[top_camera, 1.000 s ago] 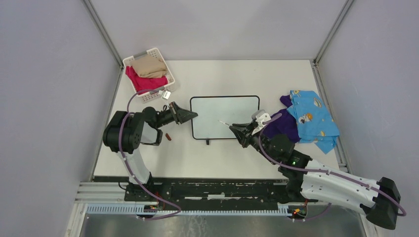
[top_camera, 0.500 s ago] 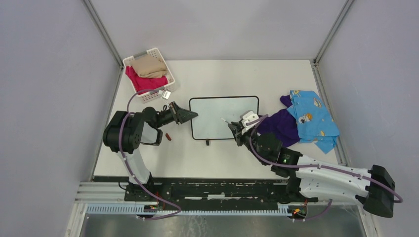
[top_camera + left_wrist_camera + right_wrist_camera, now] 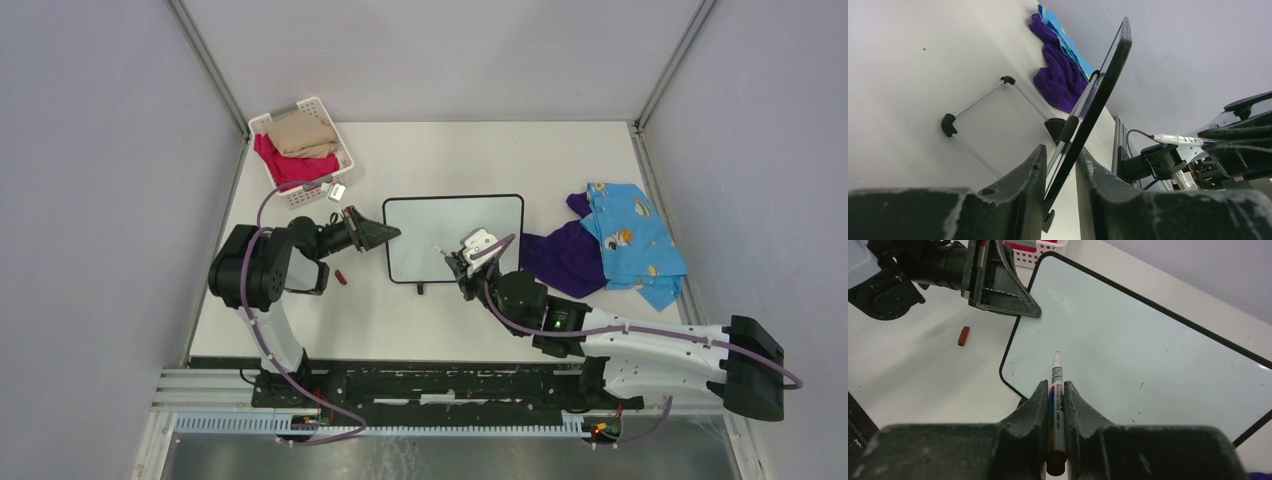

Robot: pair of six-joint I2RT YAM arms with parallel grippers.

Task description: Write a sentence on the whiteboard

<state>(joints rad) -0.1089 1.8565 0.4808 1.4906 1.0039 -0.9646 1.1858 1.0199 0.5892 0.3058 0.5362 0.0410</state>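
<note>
The whiteboard (image 3: pixel 455 235) stands mid-table, its white face blank in the right wrist view (image 3: pixel 1128 345). My left gripper (image 3: pixel 392 235) clamps the board's left edge. In the left wrist view the black frame (image 3: pixel 1108 75) runs slanted between the two jaws (image 3: pixel 1060 152) and touches both. My right gripper (image 3: pixel 458 264) is shut on a white marker (image 3: pixel 1056 371) with its cap off. The marker points out past the jaws (image 3: pixel 1056 386), its tip over the board's lower left part. I cannot tell whether the tip touches the board.
A small red cap (image 3: pixel 341 277) lies on the table left of the board. A white slatted basket (image 3: pixel 310 190) with red and tan cloth stands at the back left. Purple cloth (image 3: pixel 565 258) and blue patterned cloth (image 3: pixel 632 245) lie right of the board.
My right arm has carried the marker slightly leftward over the board. The left gripper and the board have stayed put.
</note>
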